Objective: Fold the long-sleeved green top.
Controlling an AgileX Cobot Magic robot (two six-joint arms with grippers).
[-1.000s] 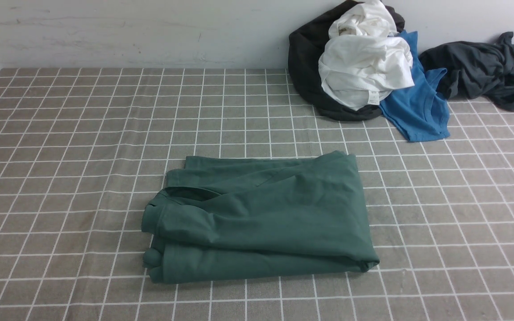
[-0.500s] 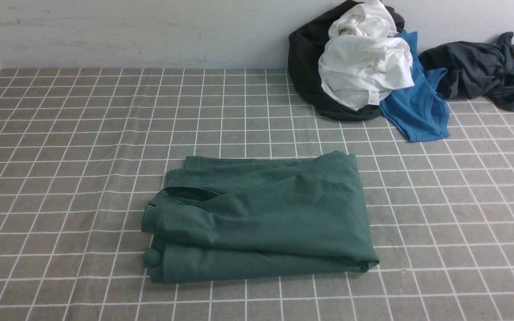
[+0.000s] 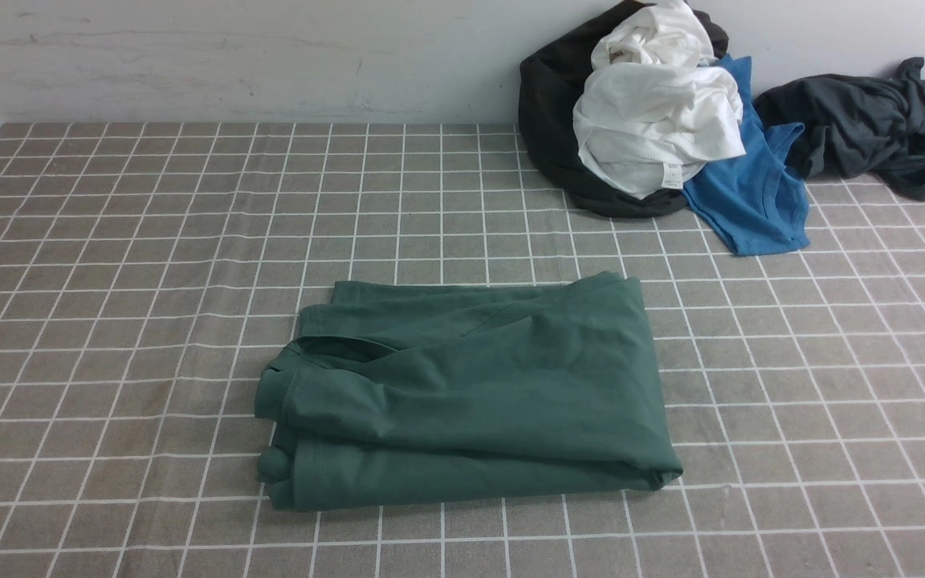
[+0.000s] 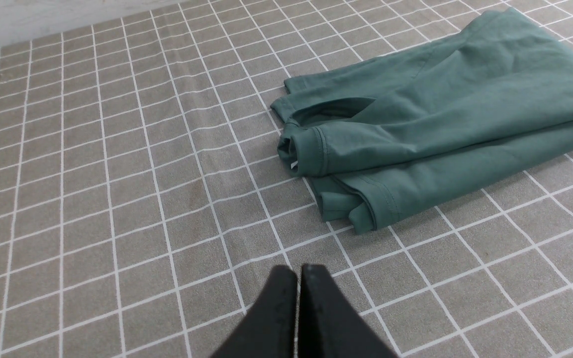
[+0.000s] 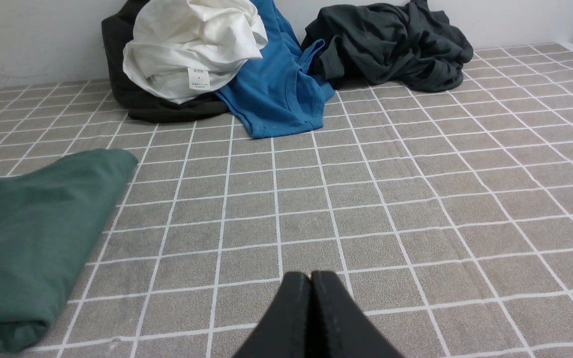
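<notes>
The green long-sleeved top point(image 3: 470, 401) lies folded into a thick rectangle on the checked cloth, near the front middle of the table. Its cuffs and rolled edges stick out at the left end point(image 4: 316, 159). In the right wrist view only its right end point(image 5: 33, 233) shows. My left gripper point(image 4: 298, 271) is shut with nothing in it, hovering over bare cloth short of the top's cuff end. My right gripper point(image 5: 311, 276) is shut and empty too, over bare cloth to the right of the top. Neither arm appears in the front view.
A heap of clothes sits at the back right against the wall: a black garment point(image 3: 551, 120), a white one point(image 3: 655, 120), a bright blue T-shirt point(image 3: 751, 193) and a dark grey garment point(image 3: 864, 120). The checked tablecloth point(image 3: 149, 241) covers the table.
</notes>
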